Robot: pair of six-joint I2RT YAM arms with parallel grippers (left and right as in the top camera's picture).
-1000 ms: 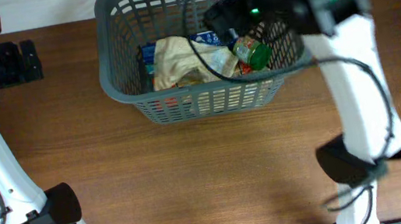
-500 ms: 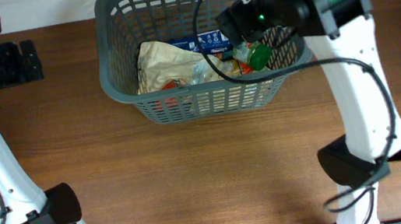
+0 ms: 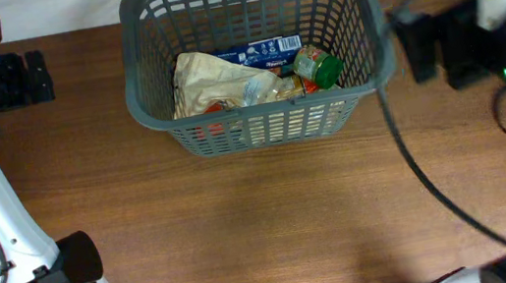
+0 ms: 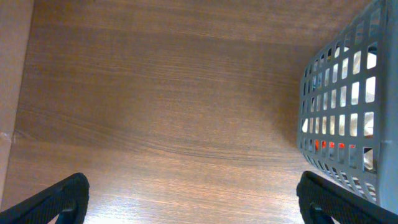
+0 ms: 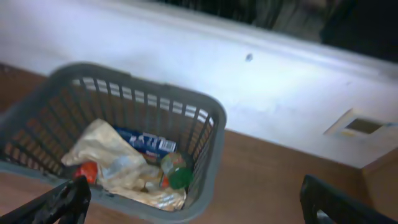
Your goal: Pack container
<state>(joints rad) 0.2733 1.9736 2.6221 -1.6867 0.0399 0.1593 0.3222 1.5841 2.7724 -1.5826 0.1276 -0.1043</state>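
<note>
Because the bag (image 3: 210,83), box (image 3: 265,53) and jar (image 3: 320,68) lie inside it, the container (image 3: 261,128) at the far edge of the worktop (image 3: 275,228) appears partly packed. The left hand (image 4: 196,200), spread and empty, hangs to its left. The right hand (image 5: 199,202), likewise spread and empty, stands off to its right. Only the lattice walls would hinder a sideways reach.
</note>
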